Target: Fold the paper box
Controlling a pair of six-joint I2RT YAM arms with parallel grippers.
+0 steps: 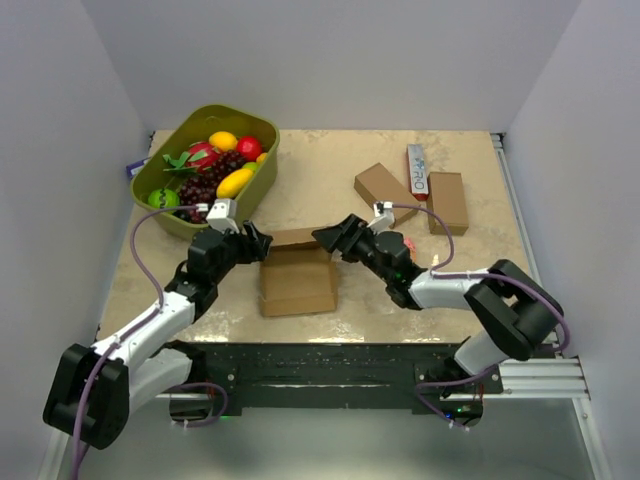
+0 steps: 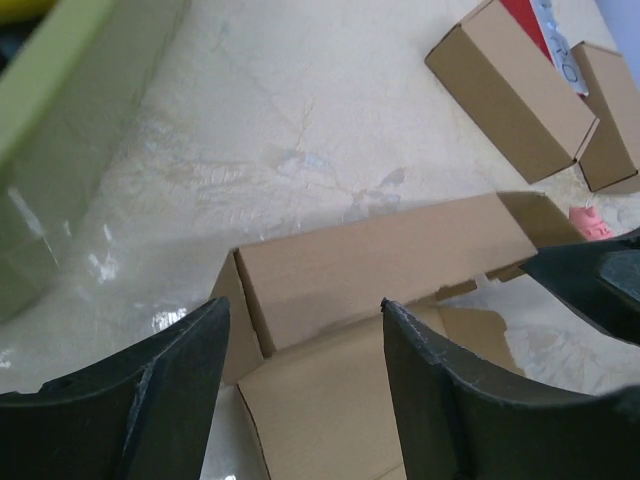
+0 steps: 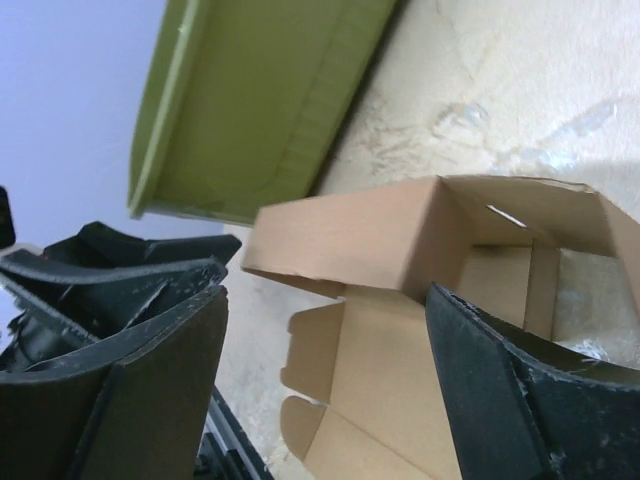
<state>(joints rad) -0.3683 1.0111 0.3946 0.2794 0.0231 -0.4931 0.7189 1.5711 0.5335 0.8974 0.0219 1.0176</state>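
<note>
Left gripper [image 2: 300, 318] and right gripper [image 3: 325, 294] both spread, flanking paper box [image 1: 298, 282]; only right wrist shows its hollow interior.

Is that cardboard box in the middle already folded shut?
No, the paper box gapes open at one end, its hollow inside plainly showing.

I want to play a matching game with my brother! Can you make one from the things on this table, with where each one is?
Things:
1 paper box
2 green tub
3 white-and-red carton
4 lemon

Places:
A far right
B inside the tub
C middle, flaps open
D far left

Pairs: 1-C, 2-D, 3-A, 4-B
</note>
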